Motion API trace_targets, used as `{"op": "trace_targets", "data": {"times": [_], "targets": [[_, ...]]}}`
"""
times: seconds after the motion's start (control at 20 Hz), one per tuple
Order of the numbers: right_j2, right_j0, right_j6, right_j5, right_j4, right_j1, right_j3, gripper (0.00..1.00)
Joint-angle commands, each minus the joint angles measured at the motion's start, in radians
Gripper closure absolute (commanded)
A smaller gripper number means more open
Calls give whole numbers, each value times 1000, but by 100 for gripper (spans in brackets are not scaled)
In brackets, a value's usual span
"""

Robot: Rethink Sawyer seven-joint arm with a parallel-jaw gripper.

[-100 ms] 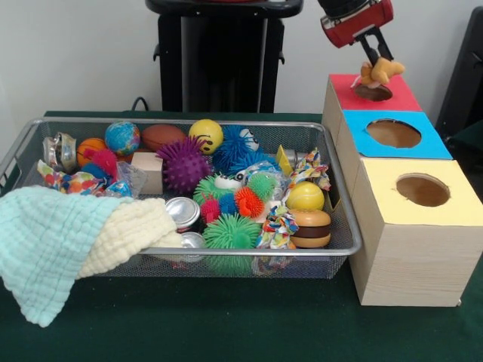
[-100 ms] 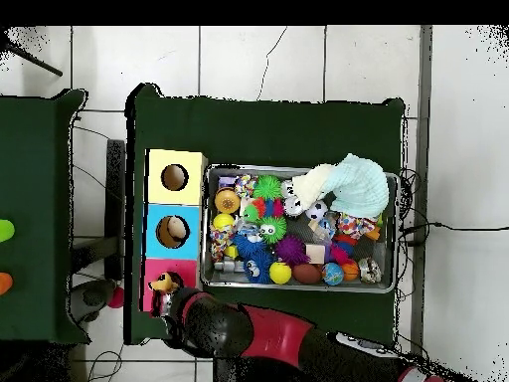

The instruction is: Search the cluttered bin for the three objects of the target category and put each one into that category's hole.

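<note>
While the arm reached over the row of 3 wooden boxes (image 1: 411, 241), the hand (image 1: 375, 62) hung just above the red-topped box (image 1: 400, 96), its black fingers (image 1: 369, 50) pinched on a small tan toy (image 1: 383, 71), possibly a plush animal, though the shape was hard to read. That toy sat directly over the round hole (image 1: 372, 92) in the red lid, so the step in hand looked like the drop of 1 target object. To my eye the next move called for spreading the fingers with the toy centred on the opening, then going back to the wire-mesh bin (image 1: 341, 197) for whatever targets remained.

Each box was pale grained wood with a flat coloured top: red, blue (image 1: 351, 124) and yellow (image 1: 460, 204), each cut with 1 circular hole. Inside the bin lay rubbery spiky balls (image 1: 184, 164) in purple, green and orange, a smooth yellow ball (image 1: 306, 196), a toy burger (image 1: 311, 228), shiny metal cans (image 1: 183, 212) and a small globe (image 1: 122, 138). Soft waffle-knit cloths (image 1: 53, 245), mint and cream, draped over the bin's rim onto the green tabletop (image 1: 226, 324).
</note>
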Motion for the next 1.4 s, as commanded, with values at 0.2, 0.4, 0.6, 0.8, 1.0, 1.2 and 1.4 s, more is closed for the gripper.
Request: {"op": "trace_targets", "data": {"times": [0.2, 0.4, 0.6, 0.8, 1.0, 1.2, 1.4], "targets": [[-10, 3, 227, -54, -20, 4, -69, 0], [1, -6, 236, -66, -23, 15, -73, 0], [-5, -3, 222, -53, -30, 10, -77, 0], [-60, 33, 172, 49, -15, -68, -96, 0], [-206, 107, 96, 129, -17, -146, -141, 0], [-479, 283, -40, 224, -140, -225, -263, 0], [-641, 398, -11, 178, -247, -217, -341, 0]]}}
